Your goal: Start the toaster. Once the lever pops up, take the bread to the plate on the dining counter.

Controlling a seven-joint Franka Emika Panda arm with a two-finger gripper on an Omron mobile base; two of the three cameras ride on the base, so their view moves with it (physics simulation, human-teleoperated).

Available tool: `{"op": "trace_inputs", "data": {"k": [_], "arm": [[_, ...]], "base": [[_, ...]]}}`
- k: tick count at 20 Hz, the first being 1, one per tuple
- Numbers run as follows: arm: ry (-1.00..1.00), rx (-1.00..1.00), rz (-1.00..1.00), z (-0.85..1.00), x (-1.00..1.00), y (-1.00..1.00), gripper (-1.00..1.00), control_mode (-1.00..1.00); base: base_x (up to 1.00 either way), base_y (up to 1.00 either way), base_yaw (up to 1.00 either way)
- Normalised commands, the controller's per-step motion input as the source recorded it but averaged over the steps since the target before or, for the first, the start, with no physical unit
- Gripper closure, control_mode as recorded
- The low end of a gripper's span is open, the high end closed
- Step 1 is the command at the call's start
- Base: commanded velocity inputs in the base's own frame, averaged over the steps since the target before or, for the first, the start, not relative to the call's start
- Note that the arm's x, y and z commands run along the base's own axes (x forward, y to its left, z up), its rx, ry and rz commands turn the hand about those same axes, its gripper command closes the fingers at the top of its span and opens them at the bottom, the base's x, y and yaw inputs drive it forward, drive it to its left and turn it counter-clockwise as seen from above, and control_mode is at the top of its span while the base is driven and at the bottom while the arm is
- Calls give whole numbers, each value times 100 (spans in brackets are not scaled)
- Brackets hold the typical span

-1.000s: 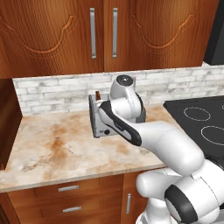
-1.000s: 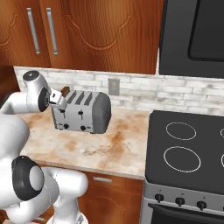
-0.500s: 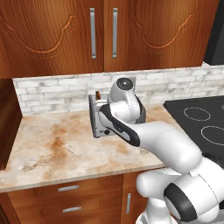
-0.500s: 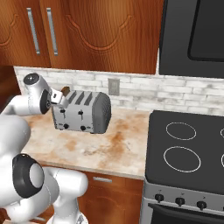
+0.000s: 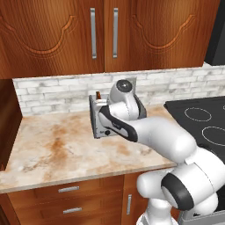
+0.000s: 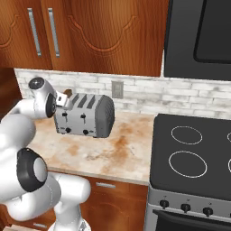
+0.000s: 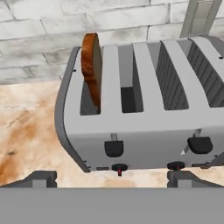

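The silver-grey toaster (image 7: 144, 113) stands on the marbled counter by the brick wall, also seen as toaster (image 6: 85, 116) and, partly behind my arm, toaster (image 5: 97, 121). The bread (image 7: 91, 65) stands upright in the leftmost slot and pokes well above it; the same bread (image 6: 67, 92) shows in the right base view. Both black levers sit on the front face, the left lever (image 7: 113, 148) below the bread's pair of slots. My gripper (image 7: 113, 178) hovers just in front of the face, open, with nothing between its fingers. The plate and the dining counter are out of view.
A black stovetop (image 6: 194, 153) adjoins the counter (image 5: 57, 145) on the right. A wall outlet (image 7: 200, 15) sits behind the toaster. Wooden upper cabinets (image 5: 101, 30) hang overhead, and a dark appliance (image 6: 203, 36) hangs above the stove. Bare counter lies left of the toaster.
The hand has barely shifted in front of the toaster. Toaster and bread stay where they were.
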Motion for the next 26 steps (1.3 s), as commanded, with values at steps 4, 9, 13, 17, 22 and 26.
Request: {"op": "trace_inputs", "data": {"k": [4, 9, 13, 17, 22, 26], "arm": [[0, 0, 0, -2, 30, 0, -100, -100], [0, 0, 0, -16, 19, 3, -100, -100], [0, 0, 0, -20, 0, 1, -100, -100], [0, 0, 0, -23, 0, 9, -100, -100], [0, 0, 0, -22, 4, 25, -100, -100], [0, 0, 0, -14, 9, 17, -100, -100]], "base": [[0, 0, 0], [0, 0, 0], [0, 0, 0], [0, 0, 0], [0, 0, 0], [0, 0, 0]]}}
